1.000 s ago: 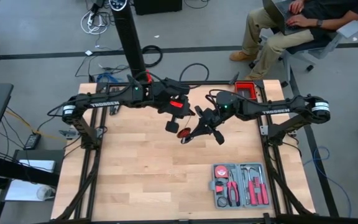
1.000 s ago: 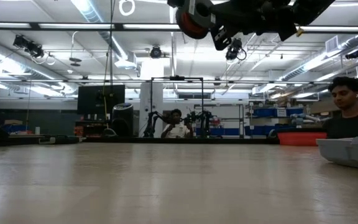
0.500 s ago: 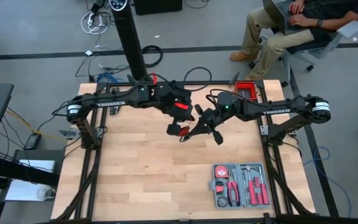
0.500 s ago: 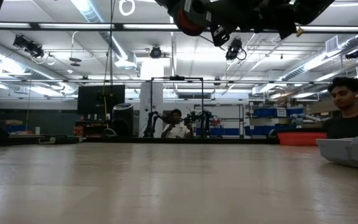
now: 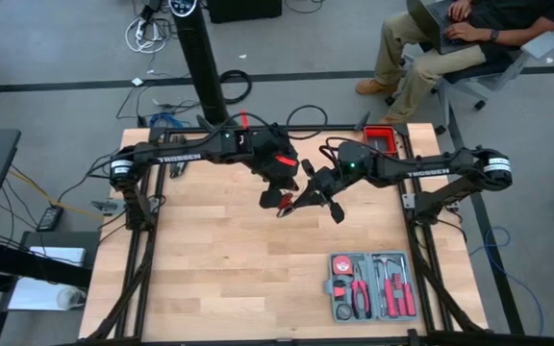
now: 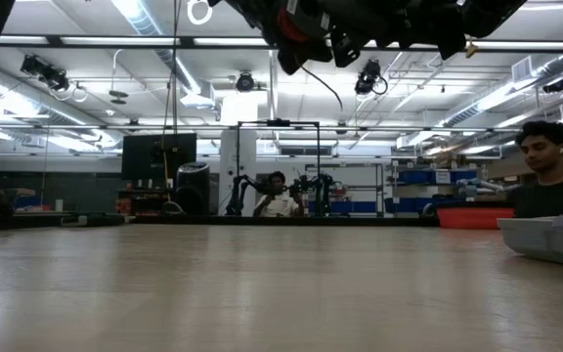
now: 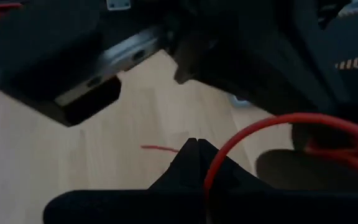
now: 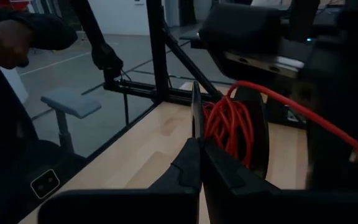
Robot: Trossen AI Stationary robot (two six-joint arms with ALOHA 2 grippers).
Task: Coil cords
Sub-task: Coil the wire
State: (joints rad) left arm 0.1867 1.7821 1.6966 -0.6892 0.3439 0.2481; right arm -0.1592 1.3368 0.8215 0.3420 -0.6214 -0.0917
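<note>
The red cord (image 8: 230, 127) hangs as a small bundle above the table (image 5: 219, 259), near the middle of the high view and a little below centre, between the two grippers. The left gripper (image 5: 273, 197) has its fingers together on a strand of the cord, which arcs out past its tip. The right gripper (image 5: 301, 202) has its fingers pressed together just beside the bundle. A grey tool case (image 5: 371, 285) lies at the lower right.
</note>
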